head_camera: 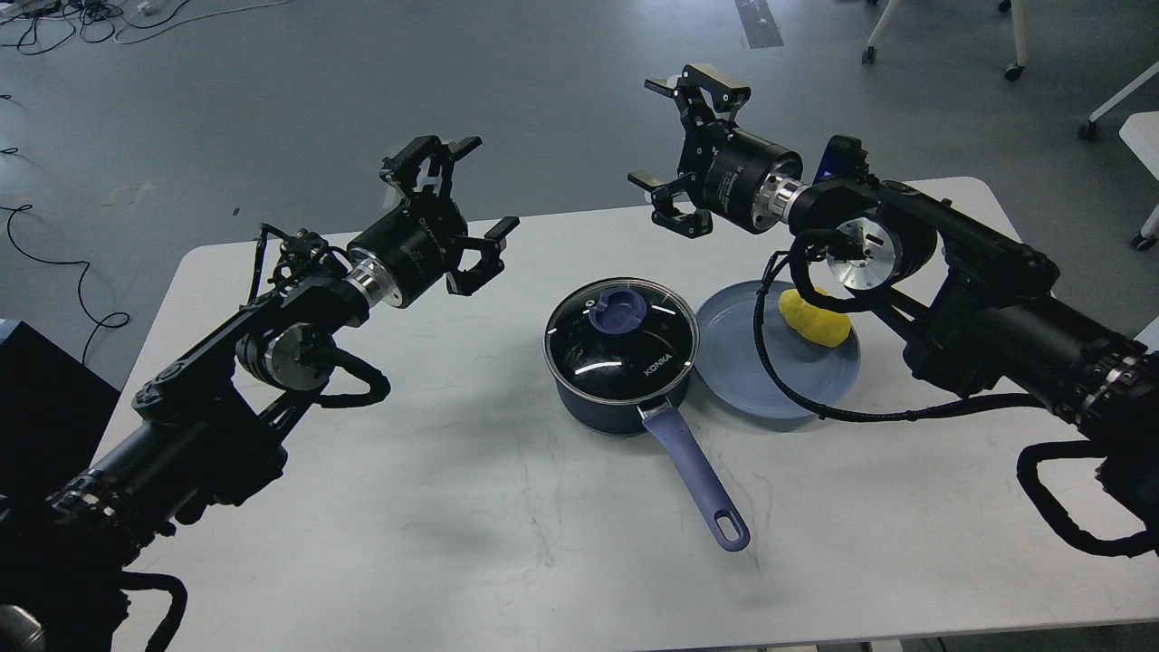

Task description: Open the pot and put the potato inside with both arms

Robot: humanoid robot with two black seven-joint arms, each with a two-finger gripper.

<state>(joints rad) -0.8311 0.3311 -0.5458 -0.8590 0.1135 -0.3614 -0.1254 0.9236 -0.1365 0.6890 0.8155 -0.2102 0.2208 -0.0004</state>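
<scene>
While the pot [621,380] stands near the middle of the white table [435,507], its glass lid [621,328] is on it, with a lavender knob [618,311] on top and the word KONKA printed on the glass. Its long lavender handle [695,475] points toward us and a little to the right, with the hole at its near end. Just to the right of the pot, touching or almost touching it, we see a flat light-blue plate [770,380]. The potato [815,319] lies on the far right part of this plate, and a black cable of our right arm [987,299] crosses in front of it and hides a part of it.

Our right gripper [688,149] hangs above the far edge of the table, behind the pot and the plate, and its fingers are spread wide with nothing between them. Our left gripper [457,213] is in the air to the left of the pot, well apart from it, and its fingers are also spread and hold nothing. Our left arm [226,389] comes in over the left side of the table. Behind the table there is a grey floor [317,81] with some cables on it.
</scene>
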